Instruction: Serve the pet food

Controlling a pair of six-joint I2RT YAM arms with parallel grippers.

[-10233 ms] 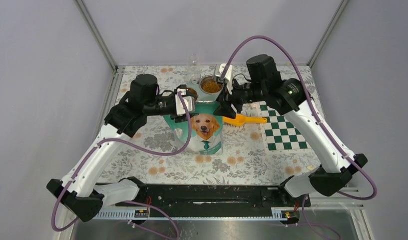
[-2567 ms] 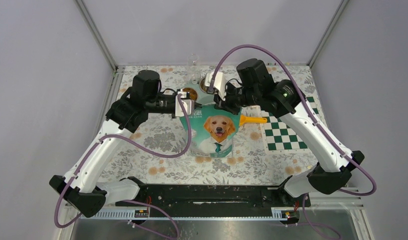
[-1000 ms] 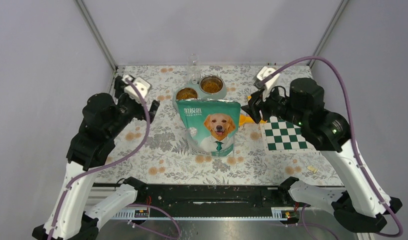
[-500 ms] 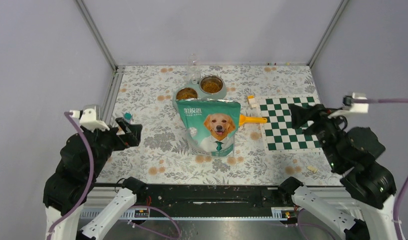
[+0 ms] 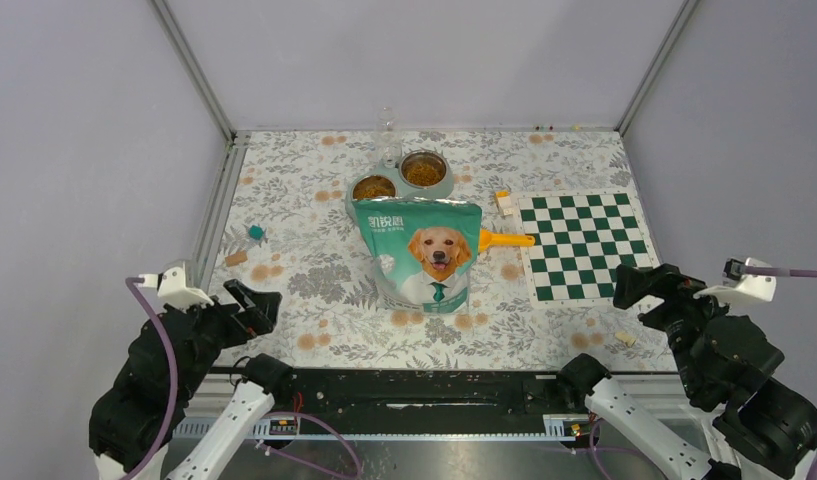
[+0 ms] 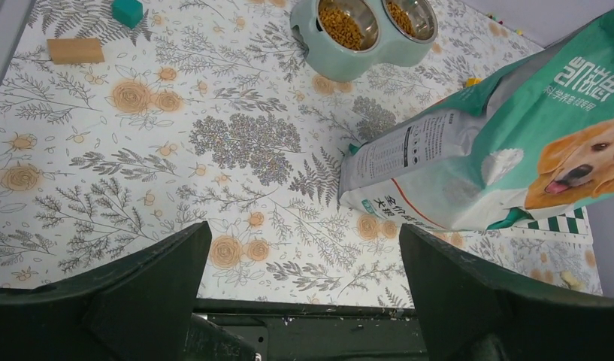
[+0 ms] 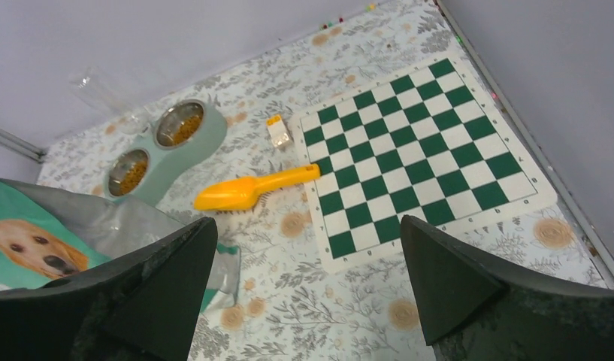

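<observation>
Brown pet food (image 5: 422,171) fills both cups of the pale green twin bowl (image 5: 397,196) at the far middle of the tabletop (image 5: 314,260). In the overhead view the bowl's long axis runs from near-left to far-right. The teal bag (image 5: 421,250) stands just in front of it, between the bowl and the arms. The left gripper (image 5: 252,305) and the right gripper (image 5: 639,285) hang at the near corners, well apart from the bowl, both spread wide and holding nothing. The left one looks somewhat nearer to the food.

From the left wrist, the left gripper (image 6: 303,229) shows its jaws far apart with only flowered cloth between them. The pet food (image 6: 341,22) lies ahead and a little right, with an open path. The bag (image 6: 514,150) stands off to the right of that line.

From the right wrist, the right gripper (image 7: 307,222) is equally wide and empty. The pet food (image 7: 185,128) lies ahead to the left, past the orange scoop (image 7: 251,188). The scoop lies flat, its handle pointing right and ending at the edge of the chessboard mat (image 7: 431,158). The bag (image 7: 63,233) fills the near-left corner.

With kibble already in both cups, serving looks finished. Should another scoopful be wanted, the scoop handle faces the right arm, which seems better placed for it.
</observation>
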